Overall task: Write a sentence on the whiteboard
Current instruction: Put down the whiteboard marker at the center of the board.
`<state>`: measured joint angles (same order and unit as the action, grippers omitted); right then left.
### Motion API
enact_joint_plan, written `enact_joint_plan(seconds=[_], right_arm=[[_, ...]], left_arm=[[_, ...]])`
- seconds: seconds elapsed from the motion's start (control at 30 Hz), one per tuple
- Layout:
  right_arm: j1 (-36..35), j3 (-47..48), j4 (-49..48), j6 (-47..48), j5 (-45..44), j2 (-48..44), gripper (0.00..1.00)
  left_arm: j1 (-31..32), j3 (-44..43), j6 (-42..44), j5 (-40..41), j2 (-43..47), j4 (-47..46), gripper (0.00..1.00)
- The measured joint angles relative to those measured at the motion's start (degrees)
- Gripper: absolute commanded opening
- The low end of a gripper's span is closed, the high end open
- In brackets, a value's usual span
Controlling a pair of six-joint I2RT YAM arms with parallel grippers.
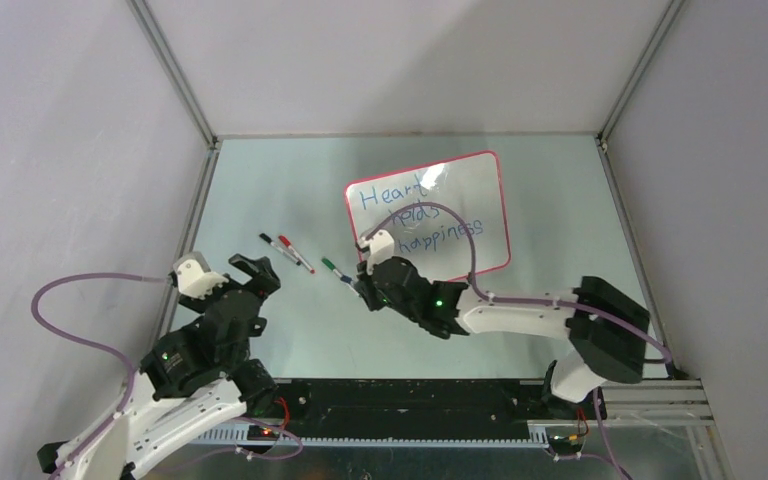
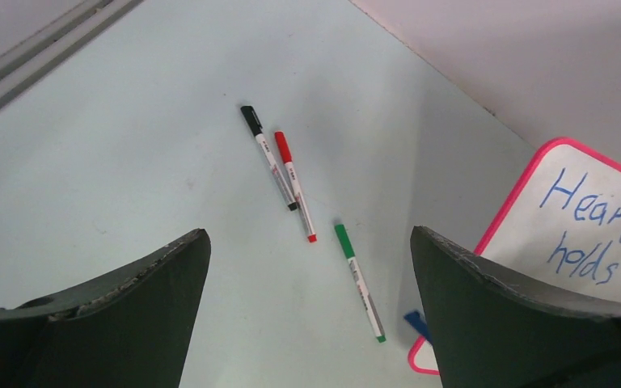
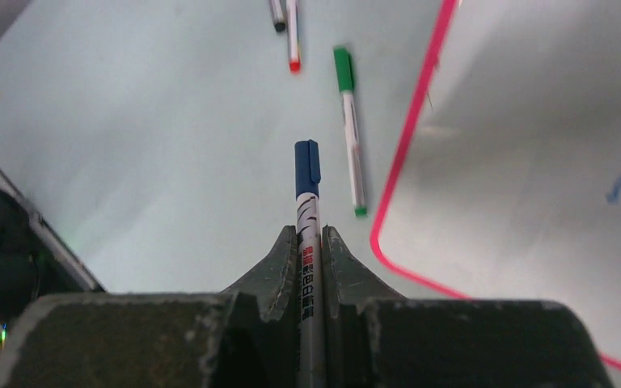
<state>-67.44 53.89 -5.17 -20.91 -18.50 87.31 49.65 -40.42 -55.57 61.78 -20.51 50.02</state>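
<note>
Whiteboard (image 3: 525, 121) just beside blue marker (image 3: 307, 174) in right gripper (image 3: 310, 240)

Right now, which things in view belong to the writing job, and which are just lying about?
In the job: whiteboard; blue sentence on it; blue marker, clamped in the right gripper.

Lying about: green marker, red marker, black marker, all loose; left gripper open, holding nothing.
</note>
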Motion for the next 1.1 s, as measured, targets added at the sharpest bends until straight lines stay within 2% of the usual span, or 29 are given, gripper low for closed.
enact_joint_plan(seconds=[0.03,0.1,0.13,0.17,0.2,0.27,0.33,0.57,0.73,0.87,0.9,1.03,1.1], right_arm=[[0.0,1.4,-1.7,0.6,-0.8,2.2,0.0],[0.0,4.2,-4.3,1.5,-1.8,5.6,0.12],[0.0,6.1,-5.6,1.8,-2.1,7.6,0.29],[0.0,7.3,-6.6,2.1,-2.3,8.9,0.4],[0.1,8.5,-7.6,2.4,-2.5,10.2,0.71],[0.1,10.4,-8.9,2.8,-2.4,12.0,0.95],[0.2,12.2,-8.8,2.7,-1.9,13.4,0.99],[0.9,14.4,-4.8,3.0,-1.3,11.5,0.97],[3.6,10.3,1.2,2.5,-2.2,-1.7,0.95],[12.7,1.6,5.9,0.7,-3.3,-20.7,0.95],[16.0,0.4,6.8,0.3,-4.0,-23.1,0.95],[29.7,-8.0,11.2,-0.7,-5.2,-36.4,0.96],[35.4,-11.7,12.5,-0.4,-7.2,-40.2,0.97]], left_arm=[[0.0,0.0,0.0,0.2,0.1,0.7,0.99],[0.0,0.0,0.1,0.2,0.7,1.3,0.99],[-0.2,0.1,0.2,0.2,1.3,1.3,0.99],[-0.2,0.1,0.4,0.2,1.7,1.3,0.99],[-0.4,0.2,0.6,0.2,2.2,1.3,0.99],[-1.0,0.2,0.9,0.2,2.6,1.3,0.99],[-2.0,0.4,1.6,-0.1,2.5,1.1,0.99],[-4.7,4.0,9.2,-3.2,0.7,-5.8,0.99],[-4.8,8.0,16.8,-4.5,-3.3,-14.7,1.0],[-7.1,11.3,23.0,-6.9,-6.4,-23.5,0.99],[-8.4,11.9,24.0,-7.7,-6.4,-25.1,0.99],[-20.5,14.9,27.2,-16.4,-5.7,-32.7,0.99],[-27.0,15.9,28.3,-20.4,-5.9,-36.0,0.99]])
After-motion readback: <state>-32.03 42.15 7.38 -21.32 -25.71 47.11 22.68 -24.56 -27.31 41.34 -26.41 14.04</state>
